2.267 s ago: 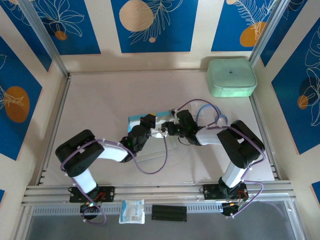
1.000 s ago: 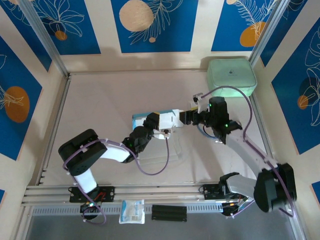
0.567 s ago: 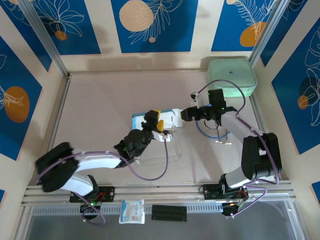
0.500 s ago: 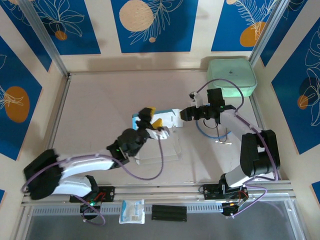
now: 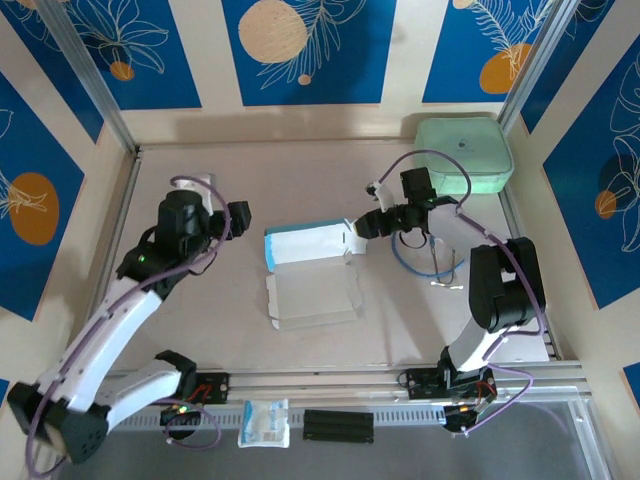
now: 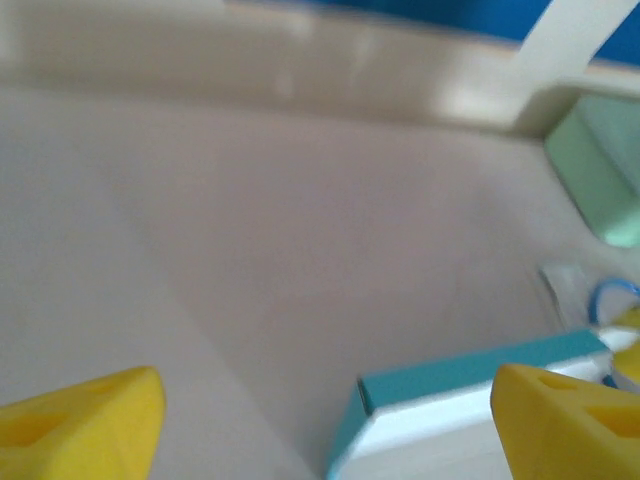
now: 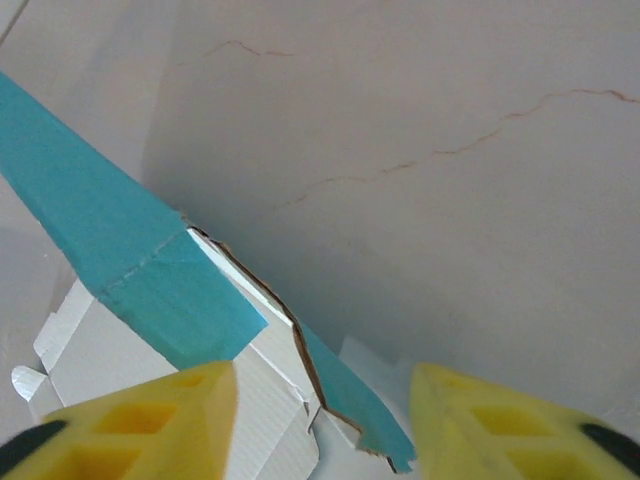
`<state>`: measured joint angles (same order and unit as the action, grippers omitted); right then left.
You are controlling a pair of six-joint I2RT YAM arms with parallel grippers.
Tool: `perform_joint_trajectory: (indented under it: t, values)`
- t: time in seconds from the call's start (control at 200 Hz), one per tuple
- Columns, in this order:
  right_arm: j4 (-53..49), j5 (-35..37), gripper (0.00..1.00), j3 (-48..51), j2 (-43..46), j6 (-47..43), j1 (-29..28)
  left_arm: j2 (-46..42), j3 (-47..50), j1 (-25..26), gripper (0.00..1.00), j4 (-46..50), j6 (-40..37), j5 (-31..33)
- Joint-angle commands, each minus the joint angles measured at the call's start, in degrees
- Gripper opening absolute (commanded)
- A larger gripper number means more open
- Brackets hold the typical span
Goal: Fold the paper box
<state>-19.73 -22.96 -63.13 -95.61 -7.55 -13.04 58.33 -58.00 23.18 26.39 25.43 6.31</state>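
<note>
1. The paper box (image 5: pixel 305 243) lies well left of the mint-green case (image 5: pixel 462 155) and nearer the arm bases. Its blue wall stands, and the whitish panel lies flat on the side farther from the case. Half formed, by my reading.
2. My right gripper (image 5: pixel 362 225) sits between case and box, at the box's case-side end. In the wrist view the jaws are apart, with the end flap's edge in the gap. Neither pad (image 7: pixel 140 420) touches card that I can see.
3. My left gripper (image 5: pixel 235 215) is beyond the box from the case, well apart, jaws spread and holding nothing.
4. Step in hand, I judge: tuck that end flap. Close gently, since thin card creases. Bend along the score.
5. Bring the left in to brace the end away from the case, else the box slides.
</note>
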Motion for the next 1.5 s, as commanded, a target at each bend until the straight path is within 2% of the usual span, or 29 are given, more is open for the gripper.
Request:
perform_joint_trajectory:
  t: [0.0, 0.17, 0.315, 0.435, 0.54, 0.755, 0.85, 1.126, 1.381, 1.496]
  values:
    - [-2.9, 1.5, 0.4, -1.6, -0.9, -3.0, -1.5, 4.2, -0.7, -4.6, 0.83, 8.8, 11.4, -19.2]
    - [-3.6, 12.1, 0.27, -1.8, -1.8, -4.3, -4.6, 8.3, 3.8, -9.7, 0.82, 0.6, 17.8, -26.0]
    - [0.4, 17.7, 0.19, 1.2, 0.2, -5.6, -7.2, 12.3, 6.4, -10.4, 0.83, -5.4, 20.9, -30.1]
    - [2.5, 20.6, 0.13, 2.4, 1.8, -7.2, -8.4, 14.9, 7.2, -10.4, 0.86, -7.8, 20.4, -30.3]
    - [4.4, 19.9, 0.11, 3.9, 3.5, -9.3, -9.2, 16.2, 8.2, -10.6, 0.88, -11.1, 20.6, -29.0]
    - [8.2, 23.2, 0.05, 6.2, 6.7, -14.9, -12.1, 16.8, 9.9, -11.0, 0.88, -19.1, 23.9, -26.7]
    - [9.1, 24.8, 0.03, 6.0, 7.0, -15.3, -13.0, 18.2, 9.5, -10.9, 0.82, -17.7, 23.9, -28.8]
    - [16.6, 32.2, 0.01, 7.7, 6.9, -15.2, -15.9, 16.7, 11.7, -10.6, 0.79, -13.1, 23.5, -33.8]
    - [17.1, 33.2, 0.01, 7.4, 6.4, -15.0, -16.2, 14.2, 11.5, -9.8, 0.7, -8.6, 23.9, -32.9]
    - [17.0, 34.2, 0.01, 7.1, 6.1, -14.9, -16.2, 13.3, 10.6, -8.3, 0.7, -3.7, 23.1, -31.7]
